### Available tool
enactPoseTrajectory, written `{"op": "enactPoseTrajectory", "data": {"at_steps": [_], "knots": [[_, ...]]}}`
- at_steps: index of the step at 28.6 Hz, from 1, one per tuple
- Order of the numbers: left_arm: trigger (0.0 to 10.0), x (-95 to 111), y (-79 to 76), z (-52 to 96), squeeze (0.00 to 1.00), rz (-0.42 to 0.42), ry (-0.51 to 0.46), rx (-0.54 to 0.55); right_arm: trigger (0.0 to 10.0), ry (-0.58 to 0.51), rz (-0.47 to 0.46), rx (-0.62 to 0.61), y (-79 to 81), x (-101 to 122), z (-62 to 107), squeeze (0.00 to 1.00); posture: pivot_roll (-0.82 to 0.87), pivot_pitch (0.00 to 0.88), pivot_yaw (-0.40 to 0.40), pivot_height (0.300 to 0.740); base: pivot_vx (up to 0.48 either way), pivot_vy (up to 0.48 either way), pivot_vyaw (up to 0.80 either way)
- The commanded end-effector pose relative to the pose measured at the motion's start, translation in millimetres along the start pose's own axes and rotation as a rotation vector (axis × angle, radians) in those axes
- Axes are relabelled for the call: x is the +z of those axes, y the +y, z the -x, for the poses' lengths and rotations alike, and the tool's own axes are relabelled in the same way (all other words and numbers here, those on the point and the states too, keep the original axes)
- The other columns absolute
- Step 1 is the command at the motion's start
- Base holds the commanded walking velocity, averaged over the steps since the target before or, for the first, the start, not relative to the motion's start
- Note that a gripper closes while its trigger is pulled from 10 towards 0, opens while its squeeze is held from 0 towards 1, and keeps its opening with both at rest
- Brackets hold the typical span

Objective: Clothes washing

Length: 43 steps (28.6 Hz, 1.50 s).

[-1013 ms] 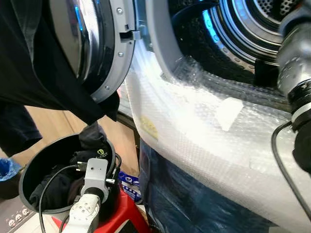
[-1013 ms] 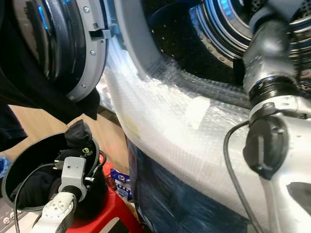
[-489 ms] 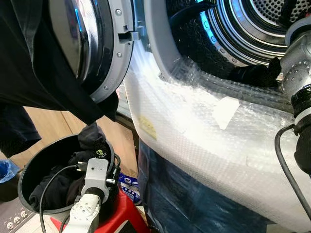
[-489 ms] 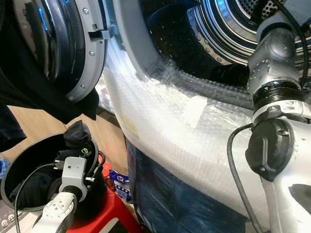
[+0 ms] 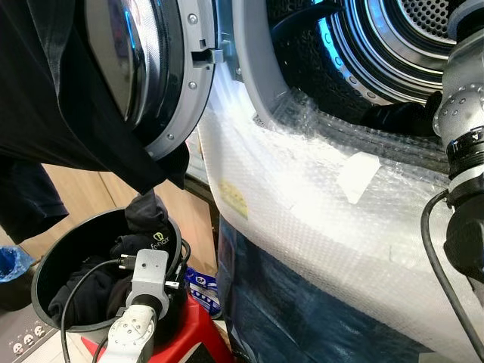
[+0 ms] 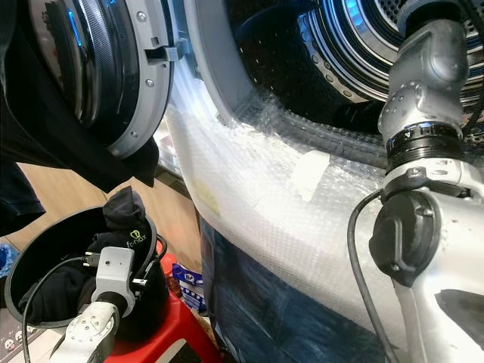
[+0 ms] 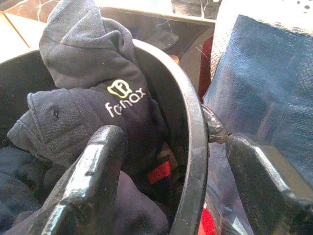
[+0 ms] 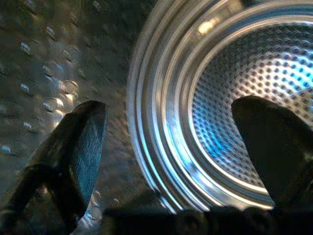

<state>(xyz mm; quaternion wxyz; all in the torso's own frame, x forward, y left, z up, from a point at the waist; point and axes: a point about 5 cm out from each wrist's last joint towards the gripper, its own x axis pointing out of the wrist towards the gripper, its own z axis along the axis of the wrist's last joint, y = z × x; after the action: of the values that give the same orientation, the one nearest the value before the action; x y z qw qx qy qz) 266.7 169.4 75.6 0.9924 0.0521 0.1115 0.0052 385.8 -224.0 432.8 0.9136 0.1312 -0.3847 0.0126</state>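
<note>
- Left gripper hangs over the bin at seven o'clock, fingers wide apart astride its rim, holding nothing.
- Right gripper faces the drum at one o'clock, spread and empty.
- Clothes remain in the bin; most loading seems left.

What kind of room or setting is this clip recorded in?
Probably a home laundry corner: a front-loading washing machine with its round door open and perforated steel drum exposed, its front wrapped in clear bubble wrap, and a round black laundry bucket of dark clothes beside it.
</note>
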Motion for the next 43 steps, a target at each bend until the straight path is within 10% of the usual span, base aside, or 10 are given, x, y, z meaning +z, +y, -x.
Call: {"op": "enactPoseTrajectory", "data": {"at_steps": [1,10,19,32,43], "knots": [[10.0,-2,-0.4,2.1,0.00,-0.001,0.000,-0.006,10.0,-0.040,-0.039,0.026,1.1,7,0.8,0.00,0.13,0.000,0.034,0.740,0.000,0.000,0.00],[10.0,-3,1.1,1.9,0.00,-0.002,0.000,-0.003,10.0,-0.059,-0.151,0.139,3.2,14,21.9,0.00,0.14,0.000,0.021,0.740,0.000,0.000,0.00],[10.0,-5,1.7,0.8,0.00,-0.005,0.010,-0.003,10.0,-0.154,-0.509,0.423,61.3,55,47.6,0.00,0.12,0.000,0.022,0.740,0.000,0.000,0.00],[10.0,-3,5.9,0.6,0.00,0.003,-0.007,0.021,10.0,-0.048,-0.581,0.718,103.5,48,88.7,0.00,0.14,0.000,0.012,0.740,0.000,0.000,0.00],[10.0,1,18.6,1.3,0.00,0.001,-0.036,0.075,10.0,0.126,-0.768,1.157,127.2,47,173.2,0.00,0.14,0.000,0.009,0.740,0.000,0.000,0.00]]}}
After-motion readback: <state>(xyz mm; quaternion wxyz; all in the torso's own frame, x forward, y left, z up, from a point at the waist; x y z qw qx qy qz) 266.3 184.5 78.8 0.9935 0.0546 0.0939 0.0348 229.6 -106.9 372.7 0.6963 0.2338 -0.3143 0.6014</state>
